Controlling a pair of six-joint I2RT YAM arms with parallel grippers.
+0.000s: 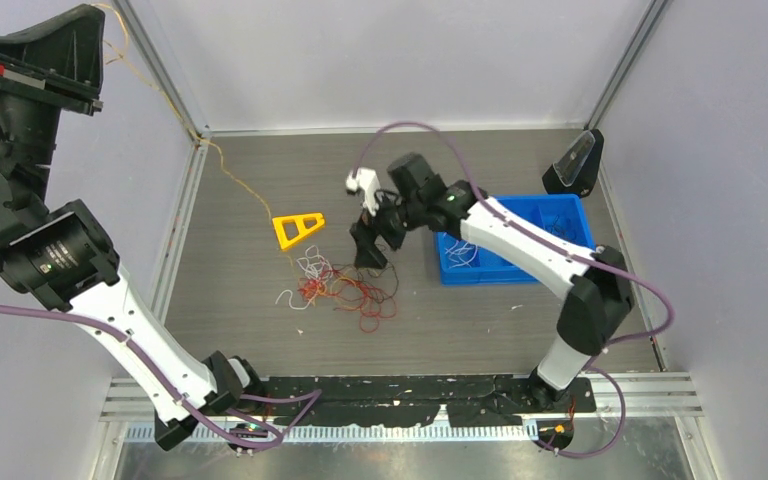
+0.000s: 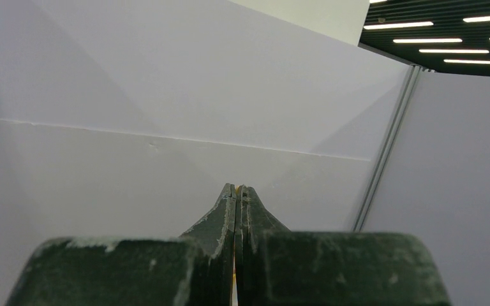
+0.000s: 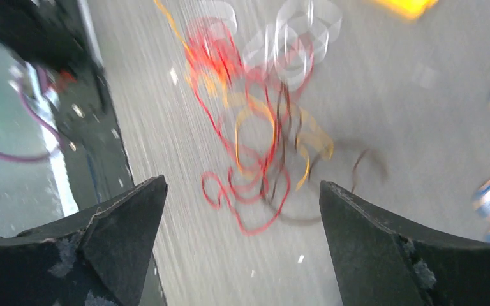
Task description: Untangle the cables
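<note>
Left gripper (image 2: 236,190) is raised high at the upper left of the overhead frame, with its jaws pressed fully together. A sliver of orange shows in the seam between them. From there one orange cable (image 1: 243,187) runs down along the left wall post and across the table (image 1: 260,330) toward a yellow triangular frame piece (image 1: 298,228) left of centre, so it looks pinched on that strand. Right gripper (image 3: 242,185) is at centre frame, pointing down, with its jaws spread wide and nothing between them. It is moving fast, well above the upper right edge of the cables (image 1: 345,290). The cables are a loose tangle of red, orange, white and a few dark strands, lying flat on the dark wood-grain table just below the middle of the overhead view. White loops sit on the left side and red curls spread to the right. The right wrist view is motion-blurred, but the same clump (image 3: 249,159) shows beyond the open fingers. A blue bin (image 1: 490,277) sits right of centre under the right arm, with a few white strands (image 1: 460,255) inside. A black wedge-shaped object (image 1: 575,165) stands at the upper right corner of the table.
</note>
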